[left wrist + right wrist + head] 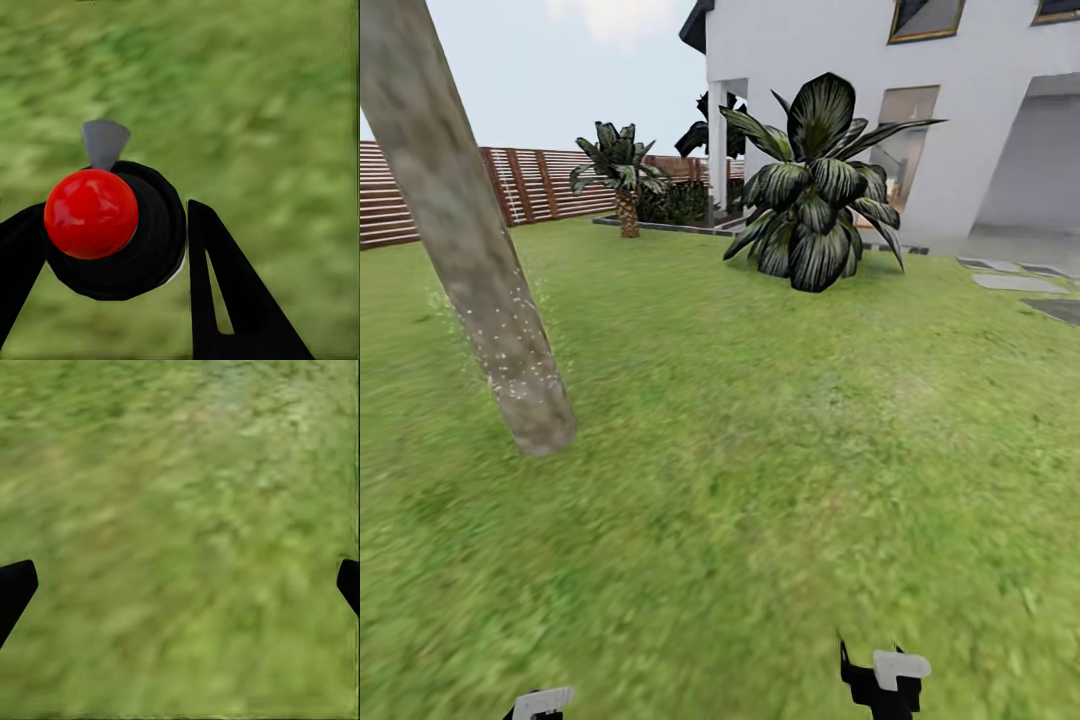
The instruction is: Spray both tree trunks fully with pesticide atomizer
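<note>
I have the atomizer point(112, 225) clamped between my left gripper's point(112, 247) fingers, red top facing the wrist camera, above grass. My right gripper point(180, 585) hangs spread wide, empty. The trunk point(480, 270) at ten o'clock carries white specks low down, so I judge spraying begun there; the second tree remains.

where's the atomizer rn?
In the left claw: the left wrist view shows the pesticide atomizer, red top toward the camera, gripped between its fingers above the grass.
</note>
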You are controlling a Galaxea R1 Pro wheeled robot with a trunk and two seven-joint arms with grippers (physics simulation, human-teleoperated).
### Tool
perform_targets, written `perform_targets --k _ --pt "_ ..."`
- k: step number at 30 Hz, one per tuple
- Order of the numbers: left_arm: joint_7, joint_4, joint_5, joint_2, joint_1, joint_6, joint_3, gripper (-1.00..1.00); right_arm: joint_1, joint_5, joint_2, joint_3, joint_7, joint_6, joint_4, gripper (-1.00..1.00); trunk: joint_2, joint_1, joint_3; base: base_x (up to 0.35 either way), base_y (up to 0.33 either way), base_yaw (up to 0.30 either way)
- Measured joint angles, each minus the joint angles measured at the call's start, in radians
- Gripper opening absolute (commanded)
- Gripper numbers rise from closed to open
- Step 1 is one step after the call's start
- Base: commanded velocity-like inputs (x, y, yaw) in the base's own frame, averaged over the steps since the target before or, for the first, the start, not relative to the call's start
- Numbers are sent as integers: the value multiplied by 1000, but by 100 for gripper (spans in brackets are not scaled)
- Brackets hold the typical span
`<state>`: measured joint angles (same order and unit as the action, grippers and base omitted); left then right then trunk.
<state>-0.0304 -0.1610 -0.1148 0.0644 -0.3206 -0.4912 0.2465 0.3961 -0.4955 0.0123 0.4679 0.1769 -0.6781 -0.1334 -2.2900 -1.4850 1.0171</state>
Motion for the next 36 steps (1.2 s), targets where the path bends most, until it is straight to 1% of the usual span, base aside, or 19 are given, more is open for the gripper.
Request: perform_targets --k 15,18,22,23,24,26,36 --pt "0 2 -3 -2 0 -1 -2 -100 0 0 2 -2 -1 0 1 100 0 0 0 -5 4 -299" --pt "0 2 -3 -3 0 -1 -1 -100 0 0 5 -2 0 0 2 100 0 0 1 0 -36 -100" --pt "0 2 -3 -3 1 -1 -1 -100 0 0 5 -2 0 0 2 100 0 0 1 0 -235 -215" --pt "0 2 -3 -3 1 -9 -1 -100 0 0 5 -2 0 0 2 100 0 0 1 -15 -272 -295" --pt "0 3 -3 -3 7 -36 -1 -100 0 0 5 -2 0 0 2 100 0 0 1 -51 -273 -298" --pt "0 3 -3 -3 11 -49 -1 -100 0 0 5 -2 0 0 2 100 0 0 1 -82 -274 -296" --pt "0 3 -3 -3 12 -53 -1 -100 0 0 5 -2 -1 0 2 100 0 0 10 -11 -274 -269"
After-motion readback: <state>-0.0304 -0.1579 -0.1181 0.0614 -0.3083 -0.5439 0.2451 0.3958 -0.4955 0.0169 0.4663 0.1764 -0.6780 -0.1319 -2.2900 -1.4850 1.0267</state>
